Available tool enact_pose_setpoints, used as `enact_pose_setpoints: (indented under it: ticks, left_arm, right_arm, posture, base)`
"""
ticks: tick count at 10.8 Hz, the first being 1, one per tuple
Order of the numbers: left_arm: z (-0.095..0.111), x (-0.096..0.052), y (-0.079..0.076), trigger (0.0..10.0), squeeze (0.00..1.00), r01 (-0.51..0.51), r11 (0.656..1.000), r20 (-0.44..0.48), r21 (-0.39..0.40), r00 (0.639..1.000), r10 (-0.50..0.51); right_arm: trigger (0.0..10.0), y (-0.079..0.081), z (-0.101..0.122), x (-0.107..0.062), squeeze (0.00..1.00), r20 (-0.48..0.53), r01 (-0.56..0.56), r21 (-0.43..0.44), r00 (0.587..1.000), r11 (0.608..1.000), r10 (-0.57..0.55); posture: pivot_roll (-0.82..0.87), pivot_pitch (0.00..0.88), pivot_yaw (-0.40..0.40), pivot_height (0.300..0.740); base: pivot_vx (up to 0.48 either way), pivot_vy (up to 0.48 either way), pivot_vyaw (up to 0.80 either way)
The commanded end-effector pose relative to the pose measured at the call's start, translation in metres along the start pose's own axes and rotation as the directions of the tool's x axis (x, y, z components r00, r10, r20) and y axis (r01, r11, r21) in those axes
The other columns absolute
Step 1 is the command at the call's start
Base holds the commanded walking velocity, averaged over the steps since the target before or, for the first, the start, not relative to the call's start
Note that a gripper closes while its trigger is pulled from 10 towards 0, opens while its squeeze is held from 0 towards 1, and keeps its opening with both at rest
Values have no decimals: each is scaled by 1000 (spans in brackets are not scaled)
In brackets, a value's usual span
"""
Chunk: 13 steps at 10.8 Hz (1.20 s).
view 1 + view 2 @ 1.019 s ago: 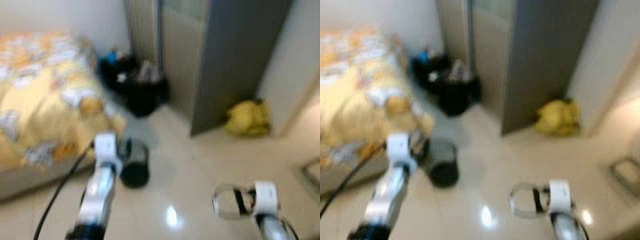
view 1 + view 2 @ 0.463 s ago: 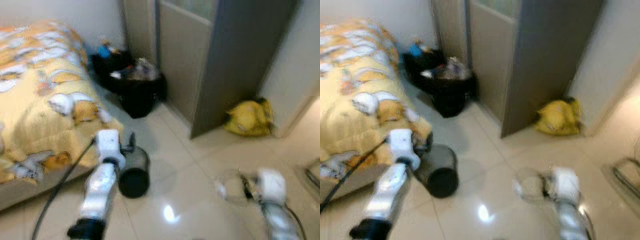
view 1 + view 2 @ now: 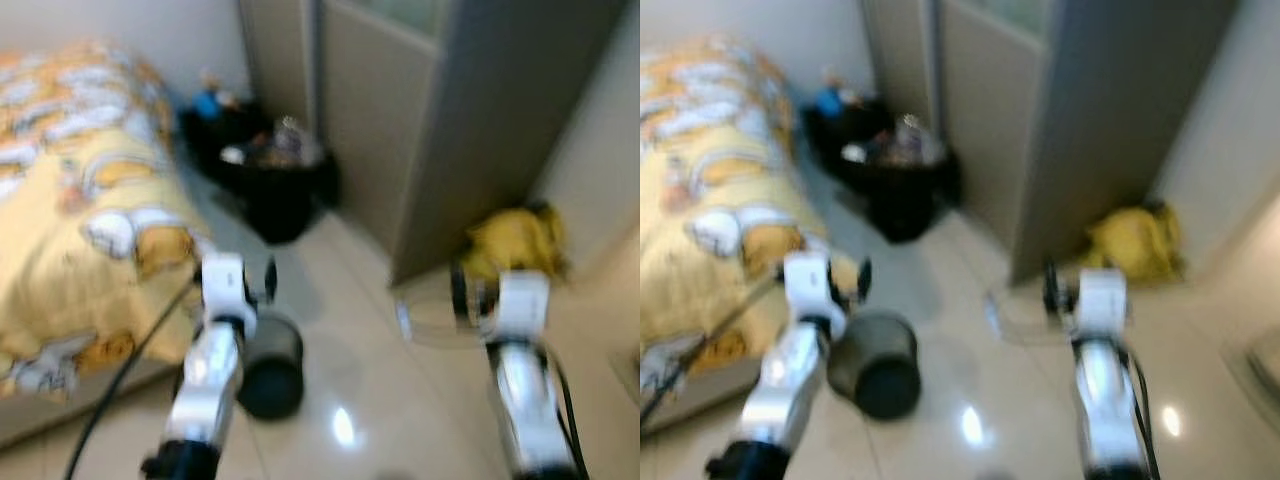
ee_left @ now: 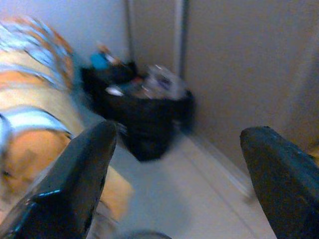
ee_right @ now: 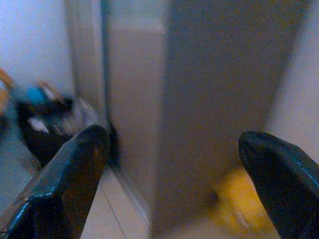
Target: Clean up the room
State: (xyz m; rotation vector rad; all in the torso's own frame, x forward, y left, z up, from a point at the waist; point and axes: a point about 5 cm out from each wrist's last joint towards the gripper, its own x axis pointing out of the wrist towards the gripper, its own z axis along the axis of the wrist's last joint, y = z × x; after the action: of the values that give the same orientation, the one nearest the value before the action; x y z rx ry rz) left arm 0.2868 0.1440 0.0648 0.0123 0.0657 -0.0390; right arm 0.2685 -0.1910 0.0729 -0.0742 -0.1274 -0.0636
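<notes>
Lying apart: 1 upright black bin (image 3: 268,366), 1 yellow bag (image 3: 512,243).

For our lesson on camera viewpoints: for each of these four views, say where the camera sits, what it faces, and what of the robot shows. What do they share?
Left eye: on the head, looking down at bed, upright bin, both arms.
Right eye: beside it, same scene.
Left wrist: along the left gripper, open jaws, towards black trash bags.
Right wrist: along the right gripper, open jaws, towards grey door.
Shared: trash bags, yellow bag.
</notes>
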Motion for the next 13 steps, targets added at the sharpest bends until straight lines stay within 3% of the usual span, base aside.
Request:
enact_pose_setpoints:
  ticks: [1, 3, 5, 9, 11, 13]
  left_arm:
    - [6, 3, 7, 10000, 0, -21, 997, 15, 73, 1000, 20]
    - [14, 7, 0, 10000, 0, 8, 1000, 10, 29, 1000, -8]
    - [8, 7, 5, 10000, 0, -12, 1000, -35, -11, 999, 12]
    - [11, 7, 6, 10000, 0, 6, 1000, -26, 10, 1000, -6]
    - [6, 8, 24, 10000, 0, -40, 999, -59, 10, 997, 41]
    - [5, 9, 34, 10000, 0, -42, 999, -58, 29, 997, 44]
  right_arm:
    - [10000, 9, -7, -3, 0, -55, -14, 31, 998, 999, 15]
    - [10000, 13, -13, 0, 0, -122, 3, 108, 993, 994, 10]
    - [10000, 22, -8, 4, 0, -123, -35, 112, 991, 993, 49]
    - [10000, 31, -15, -1, 0, -164, -87, 116, 981, 990, 105]
    - [10000, 48, -21, 1, 0, -218, -124, 161, 963, 979, 158]
    - [10000, 47, -26, -2, 0, -234, -149, 173, 954, 974, 188]
  posture:
    - [-203, 0, 55, 740]
    - [-207, 0, 70, 740]
    - [-207, 0, 78, 740]
    - [-211, 0, 83, 740]
    - [-203, 0, 77, 740]
    - [-173, 0, 52, 740]
  base:
    - [0, 0, 0]
    - [0, 0, 0]
    - [0, 0, 694]
    - [0, 0, 663]
    - [0, 0, 262]
    - [0, 240, 0]
